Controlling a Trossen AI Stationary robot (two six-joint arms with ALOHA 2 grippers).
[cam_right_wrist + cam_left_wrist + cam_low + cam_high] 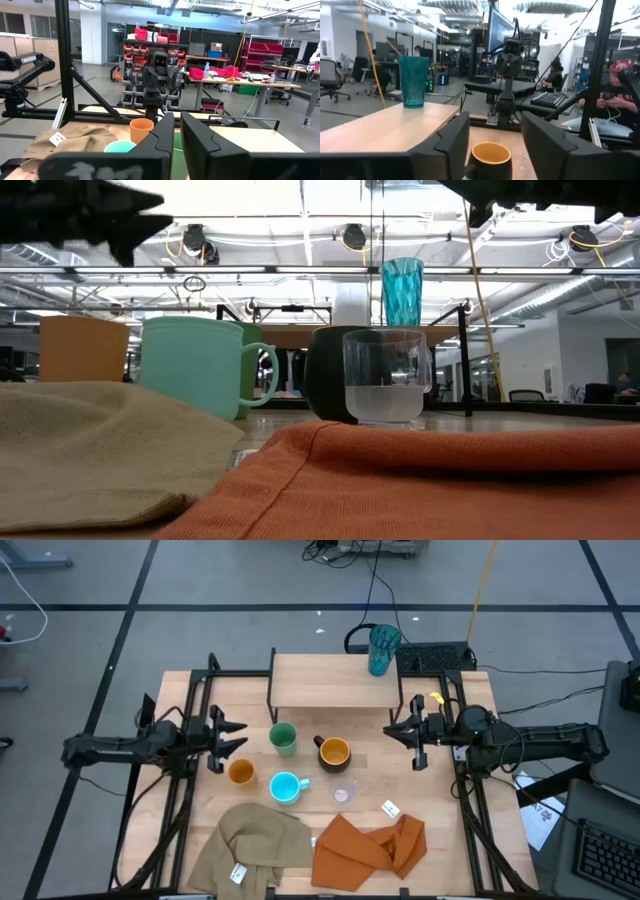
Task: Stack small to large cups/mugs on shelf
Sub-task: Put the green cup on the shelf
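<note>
Cups for stacking sit mid-worktop, only the teal tumbler (383, 650) on the shelf (320, 685); the small clear cup (343, 793) looks light, slippery and brittle, so I'd pinch its rim gently, my left hand (237, 735) apart, right hand (394, 730) together, empty.

The tall teal tumbler (383, 649) stood upright at the shelf's (330, 685) two o'clock corner. Below the shelf on the table sat the green cup (283, 737), the black mug (333, 751) at its three o'clock, the orange cup (241, 772), the light blue mug (286, 787) and the clear cup (343, 793), all upright.
</note>
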